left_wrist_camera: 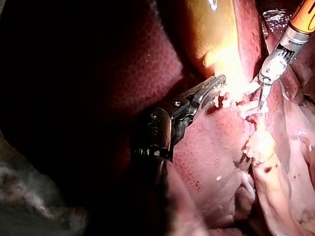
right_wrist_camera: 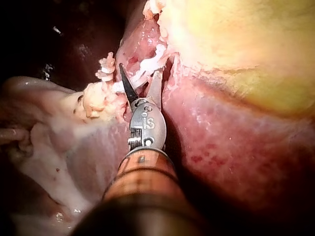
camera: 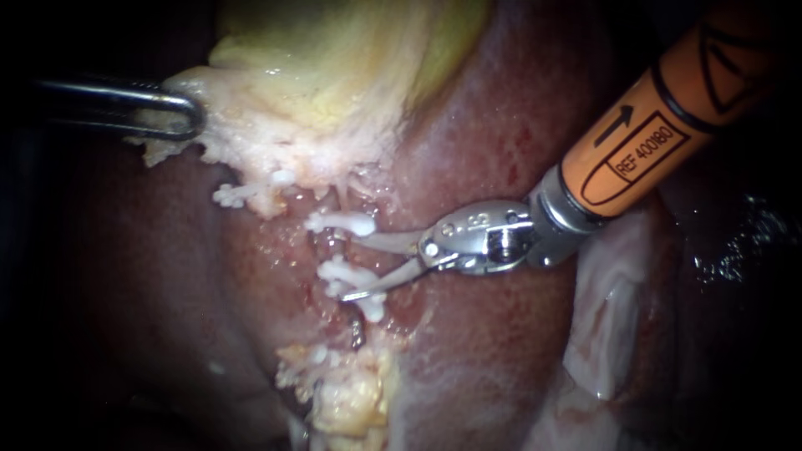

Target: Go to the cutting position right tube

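A: Far left?
B: Left instrument (camera: 188, 113), jaws clamped on pale tissue (camera: 225, 125) at gallbladder (camera: 334, 58) edge.
A: Middle?
B: Right tube (camera: 332, 248), on liver (camera: 484, 334) below gallbladder, upper clip (camera: 342, 223) and lower clip (camera: 347, 276) on it.
A: Right side?
B: Right instrument (camera: 351, 267), shaft in from upper right, blades spread apart, gripping nothing. Lower clip between blades, upper blade just under upper clip. Well apart from left instrument.
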You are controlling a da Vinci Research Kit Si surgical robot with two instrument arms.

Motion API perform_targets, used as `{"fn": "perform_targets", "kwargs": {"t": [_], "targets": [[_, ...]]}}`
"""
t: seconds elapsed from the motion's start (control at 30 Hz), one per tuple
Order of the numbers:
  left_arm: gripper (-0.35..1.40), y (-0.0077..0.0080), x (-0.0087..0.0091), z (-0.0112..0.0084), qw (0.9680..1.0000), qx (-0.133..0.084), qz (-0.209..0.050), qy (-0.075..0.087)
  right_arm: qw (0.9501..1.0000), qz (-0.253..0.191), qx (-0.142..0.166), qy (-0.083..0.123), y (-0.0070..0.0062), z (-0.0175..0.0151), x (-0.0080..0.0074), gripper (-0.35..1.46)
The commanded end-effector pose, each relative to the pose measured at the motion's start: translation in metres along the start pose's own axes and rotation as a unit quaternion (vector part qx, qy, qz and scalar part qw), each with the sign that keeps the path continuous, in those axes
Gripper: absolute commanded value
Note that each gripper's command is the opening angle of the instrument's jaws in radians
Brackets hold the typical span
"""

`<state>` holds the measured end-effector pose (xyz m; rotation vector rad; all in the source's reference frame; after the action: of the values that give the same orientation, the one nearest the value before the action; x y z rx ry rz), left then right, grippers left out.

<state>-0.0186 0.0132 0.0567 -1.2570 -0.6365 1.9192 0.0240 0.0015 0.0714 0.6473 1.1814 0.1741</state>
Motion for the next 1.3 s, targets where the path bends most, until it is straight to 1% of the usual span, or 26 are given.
{"fn": "perform_targets", "kwargs": {"t": [0.03,0.13,0.17,0.23,0.4,0.5,0.6,0.73,0.9,1.03,1.13,1.3], "targets": [[-0.35,0.0,0.0,0.0,1.0,0.0,0.0,0.0,1.0,-0.001,0.0,0.0,0.0,0.0001,0.0,1.25],[-0.35,0.0,0.0,0.0,1.0,0.0,0.0,0.0,0.9999,-0.007,0.011,0.006,-0.0002,0.0002,0.0,1.25],[-0.35,0.0,0.0,0.0,1.0,0.0,0.0,0.0,0.9998,-0.009,0.013,0.01,-0.0003,0.0003,0.0001,1.25],[-0.35,0.0,0.0,0.0,1.0,0.0,0.0,0.0,0.9993,-0.011,0.028,0.022,-0.0007,0.0004,0.0002,1.25],[-0.35,0.0,0.0,0.0001,1.0,0.0,0.0,0.0,0.9981,-0.019,0.05,0.032,-0.0013,0.0014,0.0007,1.21],[-0.35,0.0,0.0,0.0001,1.0,0.0,0.0,0.0,0.9976,-0.016,0.057,0.037,-0.0012,0.0022,0.0011,1.21],[-0.35,0.0,0.0,0.0002,1.0,0.0,0.0,0.0,0.9972,-0.006,0.057,0.049,-0.0009,0.003,0.0015,1.21],[-0.35,0.0,0.0,0.0002,1.0,0.0,0.0,0.0,0.9961,0.017,0.056,0.066,-0.0005,0.0042,0.0019,1.21],[-0.35,0.0,0.0001,0.0002,1.0,0.001,0.0,0.0,0.9957,0.039,0.05,0.068,-0.0001,0.0049,0.0022,1.21],[-0.35,0.0,0.0001,0.0002,1.0,0.001,0.0,0.0,0.9951,0.05,0.051,0.068,-0.0003,0.0051,0.0023,1.2],[-0.35,0.0,0.0001,0.0002,1.0,0.001,0.0,0.0,0.9949,0.053,0.054,0.068,-0.001,0.005,0.0025,1.2],[-0.35,0.0,0.0,0.0002,1.0,0.0,0.0,0.0,0.9946,0.052,0.059,0.068,-0.0024,0.0048,0.0032,1.2]]}}
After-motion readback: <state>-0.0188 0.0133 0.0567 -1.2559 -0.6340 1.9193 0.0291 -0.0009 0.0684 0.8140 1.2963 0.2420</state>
